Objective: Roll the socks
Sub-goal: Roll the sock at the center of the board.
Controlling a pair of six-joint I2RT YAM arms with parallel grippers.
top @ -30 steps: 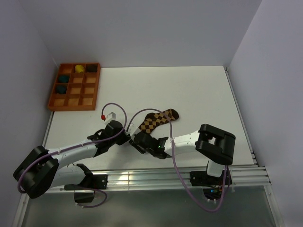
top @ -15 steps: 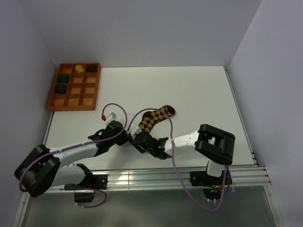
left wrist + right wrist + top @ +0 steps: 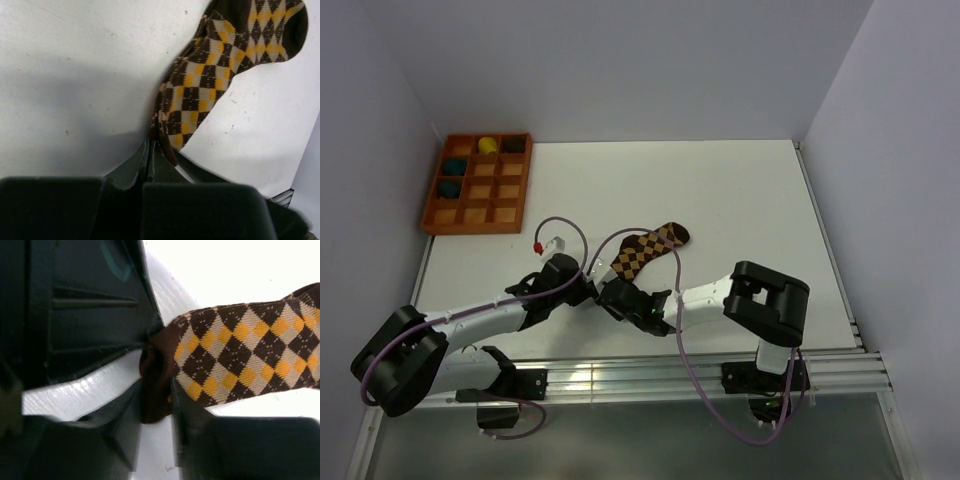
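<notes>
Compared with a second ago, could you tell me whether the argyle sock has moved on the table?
Yes: the sock has slid slightly left, toward the wooden tray side.

My left gripper (image 3: 588,291) and right gripper (image 3: 611,296) crowd together at the socks (image 3: 646,251); the table (image 3: 730,190) lies open beyond, tray (image 3: 430,196) far left.

This is a robotics lab test cell. Plain pale walls (image 3: 620,70) box in a white counter (image 3: 720,200). A cabled left arm (image 3: 470,318) and right arm (image 3: 705,295) stand bolted to an aluminium rail (image 3: 620,375).
</notes>
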